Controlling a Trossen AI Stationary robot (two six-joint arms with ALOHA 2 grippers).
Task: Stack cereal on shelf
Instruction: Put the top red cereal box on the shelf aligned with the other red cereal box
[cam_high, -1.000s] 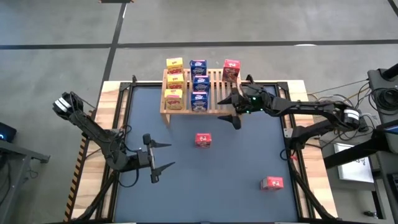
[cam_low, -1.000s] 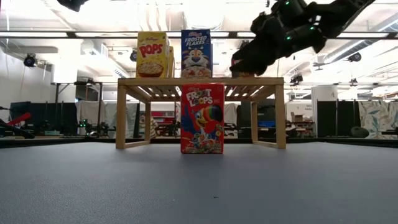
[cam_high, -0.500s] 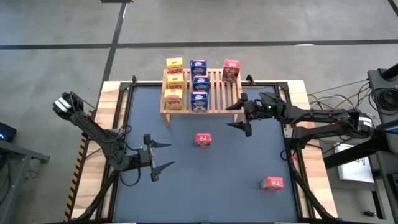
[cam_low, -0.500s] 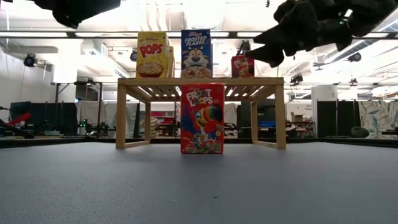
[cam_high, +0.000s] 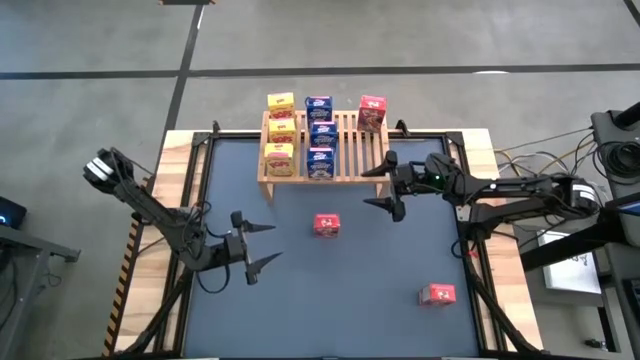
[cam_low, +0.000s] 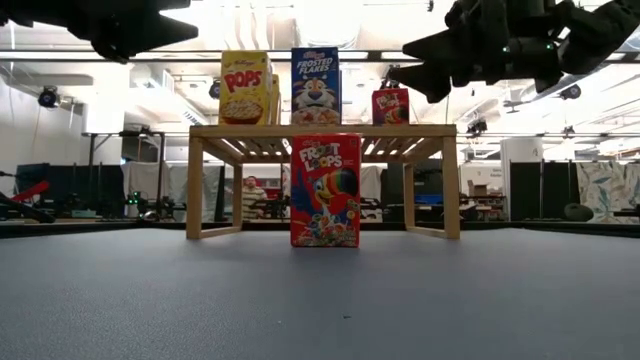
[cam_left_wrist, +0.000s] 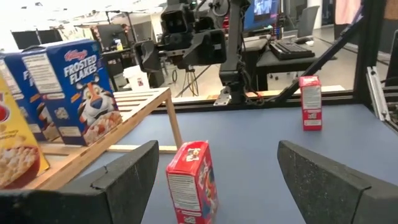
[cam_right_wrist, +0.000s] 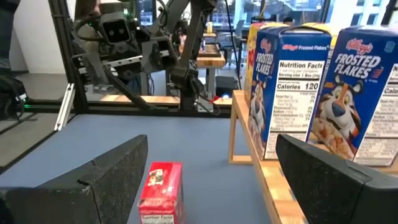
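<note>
The left arm reaches in from the left edge of the desk, elbow bent, and its hand (cam_high: 255, 247) hangs above the near-left part of the desk with its two dark fingers spread wide and nothing between them. The right arm stretches in from the right side, almost straight, with green lights showing on its wrist. Its hand (cam_high: 384, 184) hovers above the far middle, fingers likewise wide apart and empty, pointing toward the left arm.

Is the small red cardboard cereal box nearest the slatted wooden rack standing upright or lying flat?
Upright. The red cereal box stands on its narrow base on the blue-grey table, printed front vertical, before the light-wood rack.
</note>
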